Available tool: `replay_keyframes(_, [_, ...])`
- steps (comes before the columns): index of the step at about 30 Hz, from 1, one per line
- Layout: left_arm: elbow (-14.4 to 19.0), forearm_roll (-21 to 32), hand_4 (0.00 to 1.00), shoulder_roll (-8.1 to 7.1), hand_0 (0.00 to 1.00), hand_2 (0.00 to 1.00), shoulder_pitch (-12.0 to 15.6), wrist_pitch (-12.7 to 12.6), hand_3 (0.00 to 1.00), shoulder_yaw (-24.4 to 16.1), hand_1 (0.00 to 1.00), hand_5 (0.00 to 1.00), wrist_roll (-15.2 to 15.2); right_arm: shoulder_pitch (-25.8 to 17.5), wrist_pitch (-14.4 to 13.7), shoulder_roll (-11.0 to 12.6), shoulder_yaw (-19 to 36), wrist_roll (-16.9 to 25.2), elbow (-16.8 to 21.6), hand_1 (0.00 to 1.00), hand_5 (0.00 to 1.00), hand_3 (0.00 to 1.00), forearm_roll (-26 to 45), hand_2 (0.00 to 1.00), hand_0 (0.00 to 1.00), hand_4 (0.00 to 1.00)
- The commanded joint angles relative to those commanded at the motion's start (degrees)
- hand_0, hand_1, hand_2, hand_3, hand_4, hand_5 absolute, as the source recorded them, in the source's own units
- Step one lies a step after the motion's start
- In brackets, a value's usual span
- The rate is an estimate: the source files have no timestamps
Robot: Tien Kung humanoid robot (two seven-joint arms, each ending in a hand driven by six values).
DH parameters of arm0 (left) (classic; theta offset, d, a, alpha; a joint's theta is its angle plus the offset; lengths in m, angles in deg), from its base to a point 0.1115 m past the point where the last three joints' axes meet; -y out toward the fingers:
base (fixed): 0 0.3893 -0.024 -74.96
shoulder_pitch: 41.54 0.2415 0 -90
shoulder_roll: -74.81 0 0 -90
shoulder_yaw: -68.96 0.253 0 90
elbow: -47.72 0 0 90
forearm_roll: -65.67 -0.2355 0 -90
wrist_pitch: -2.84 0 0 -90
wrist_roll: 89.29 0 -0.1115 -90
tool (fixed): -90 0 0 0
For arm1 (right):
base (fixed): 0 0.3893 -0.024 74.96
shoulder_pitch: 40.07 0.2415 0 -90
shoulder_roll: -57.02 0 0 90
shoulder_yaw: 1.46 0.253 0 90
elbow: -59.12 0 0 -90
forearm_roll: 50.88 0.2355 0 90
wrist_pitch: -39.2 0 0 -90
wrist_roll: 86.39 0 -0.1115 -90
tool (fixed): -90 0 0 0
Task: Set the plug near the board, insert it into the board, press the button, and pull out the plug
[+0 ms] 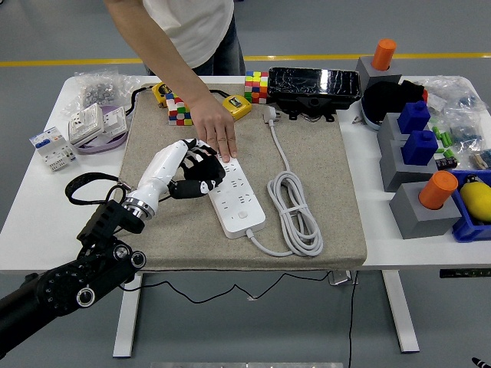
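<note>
Robot's left hand (196,170) with fingers curled around the black plug (205,169), touching the white power strip's (236,197) far end, person's hand (216,132) pressing that end, white cable (295,207) coiled beside, on the tan mat (322,161).

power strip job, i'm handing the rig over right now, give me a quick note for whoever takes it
Left hand: over the far end of the white power strip, fingers curled around a black plug; whether it is seated cannot be told.
Right hand: not in view.
A person's hand presses down on the strip's far end, steadying it.
The strip lies on the tan mat, its own white cord coiled to its right.
Done: plug brought to the board.
Left: check whether the plug is seated before going on.
</note>
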Motion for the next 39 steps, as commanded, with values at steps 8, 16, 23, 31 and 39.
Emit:
replay_keyframes(8, [-2.3,-0.2,0.561,-2.26,0.33,0.485,1.9,1.4,0.556,-0.9,0.418,0.002,-0.5,-0.1,0.0,0.0,0.1,0.0,0.0,0.629,0.407,0.537,-0.1,0.601,0.574,0.88])
replay_keyframes(16, [-3.5,-1.5,0.809,-2.41,0.479,0.518,3.2,2.3,0.562,-1.5,0.507,0.014,-0.7,0.0,0.0,-0.2,0.1,0.0,0.1,0.629,0.407,0.537,-0.1,0.601,0.574,0.88])
replay_keyframes(23, [-3.5,-2.5,0.998,-2.73,0.608,0.661,3.5,1.9,0.745,-1.7,0.676,0.131,-0.9,0.0,0.0,-0.1,0.1,0.0,0.1,0.629,0.407,0.537,-0.1,0.601,0.572,0.879])
replay_keyframes(31, [-1.9,-2.0,0.998,-3.33,0.582,0.684,4.4,1.0,0.768,-3.0,0.68,0.167,-3.1,-0.2,0.0,-0.2,0.2,-0.1,0.0,0.629,0.407,0.537,-0.1,0.601,0.574,0.88])
replay_keyframes(39, [1.0,4.7,0.895,-4.09,0.491,0.572,5.8,0.5,0.621,-6.3,0.613,0.214,-8.8,-0.3,0.0,-0.4,0.1,0.0,-0.1,0.629,0.406,0.537,-0.1,0.601,0.575,0.879])
